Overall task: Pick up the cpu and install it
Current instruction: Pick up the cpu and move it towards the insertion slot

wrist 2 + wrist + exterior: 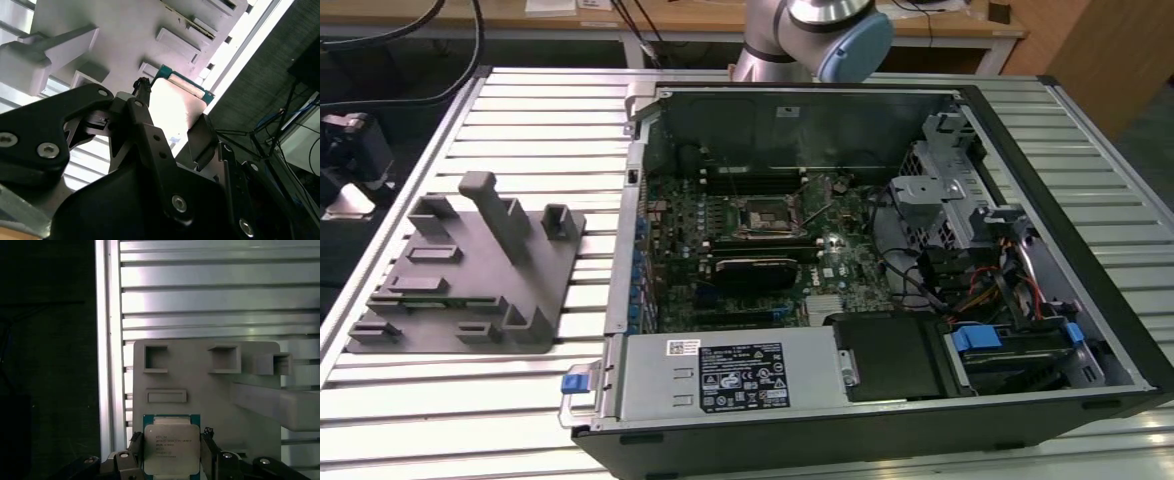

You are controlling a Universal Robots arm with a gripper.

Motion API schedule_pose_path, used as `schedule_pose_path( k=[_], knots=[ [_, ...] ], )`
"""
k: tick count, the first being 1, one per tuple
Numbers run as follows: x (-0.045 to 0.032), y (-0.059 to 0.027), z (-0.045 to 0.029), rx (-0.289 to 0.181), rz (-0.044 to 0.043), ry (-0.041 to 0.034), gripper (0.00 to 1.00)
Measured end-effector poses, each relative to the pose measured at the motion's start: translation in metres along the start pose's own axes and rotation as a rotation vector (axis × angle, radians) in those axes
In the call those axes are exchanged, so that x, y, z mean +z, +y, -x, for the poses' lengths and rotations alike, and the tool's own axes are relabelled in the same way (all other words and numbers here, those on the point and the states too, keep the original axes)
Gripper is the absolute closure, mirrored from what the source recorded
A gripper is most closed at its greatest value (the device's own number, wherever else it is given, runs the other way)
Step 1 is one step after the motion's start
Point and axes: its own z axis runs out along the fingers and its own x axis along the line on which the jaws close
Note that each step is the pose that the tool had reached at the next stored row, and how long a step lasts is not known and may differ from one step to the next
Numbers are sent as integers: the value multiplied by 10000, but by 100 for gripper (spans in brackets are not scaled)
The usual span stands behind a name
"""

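Note:
In the first wrist view the cpu (171, 447), a silver square with a green rim, sits between the two black fingertips of my gripper (171, 454). The gripper is shut on it, one finger against each side edge. Well beyond the chip lies the grey holder block (215, 395), so the cpu hangs clear above it. The second wrist view shows the cpu (176, 105) as a bright plate with a teal edge, pinched in the gripper (172, 114). In the exterior view the silvery socket frame (761, 218) sits on the motherboard inside the open computer case (1067, 290).
The grey holder block (467, 290) with upright posts lies on the slatted metal table (520, 400), at the exterior view's left of the case. The arm's joint (834, 35) rises behind the case. Inside are a power supply (734, 375), drive cages and cables.

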Motion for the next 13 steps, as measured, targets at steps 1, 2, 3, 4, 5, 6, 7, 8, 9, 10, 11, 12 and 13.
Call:
schedule_pose_path(
  k=[1,2,3,4,5,6,7,8,9,10,11,12,13],
  knots=[
    [-25,1,1,0,0,0,46],
    [-47,2,1,0,0,0,46],
    [-71,3,2,0,-1,0,46],
    [-92,4,3,0,-1,1,46],
    [-113,5,3,0,0,-1,46],
    [-132,6,4,0,0,-1,46],
    [-151,7,4,0,0,-1,46],
    [-171,8,5,0,0,0,46],
    [-189,9,6,0,0,0,46],
    [-206,10,6,0,0,0,46],
    [-222,11,6,0,0,0,46],
    [-238,11,7,0,0,-1,46],
    [-253,12,7,0,0,0,46]
  ],
)
